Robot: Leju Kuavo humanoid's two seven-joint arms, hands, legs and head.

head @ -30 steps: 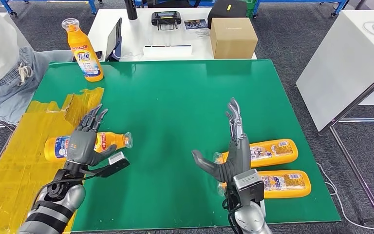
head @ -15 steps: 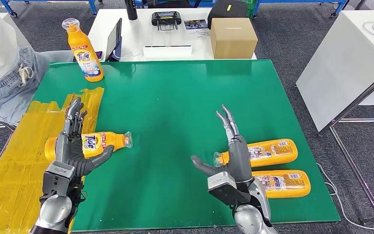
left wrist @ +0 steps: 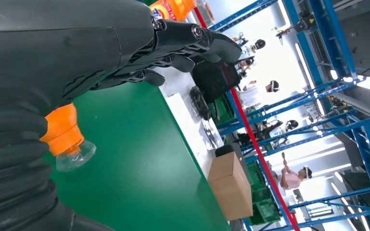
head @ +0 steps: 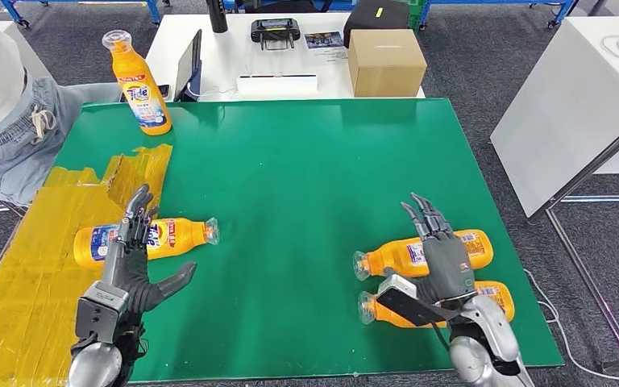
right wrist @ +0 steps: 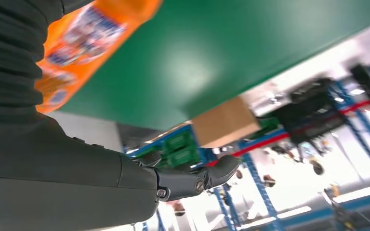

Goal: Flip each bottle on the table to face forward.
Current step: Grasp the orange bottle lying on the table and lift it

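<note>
Head view: the green bench (head: 290,185) carries four orange bottles. One bottle stands upright (head: 139,85) at the far left corner, its label facing the camera. A second bottle lies on its side (head: 173,235) at the left, half on the yellow taped strip (head: 24,266), its clear cap pointing toward the middle of the bench and its label turned up. The left hand (head: 133,262) hangs over this bottle's middle with its fingers (head: 135,218) spread and straight and the thumb out to the side; it grips nothing, and the fingertips do not touch the bottle. At the right, two more bottles lie on their sides, one just behind the other: the farther bottle (head: 395,256) and the nearer bottle (head: 387,310), both with caps pointing left. The right hand (head: 445,262) is palm down over them, fingers (head: 423,214) apart and reaching across the farther bottle, not closed on it. Behind the bench a white table (head: 209,56) holds a cardboard box (head: 385,61). A person (head: 0,121) sits at the far left.
</note>
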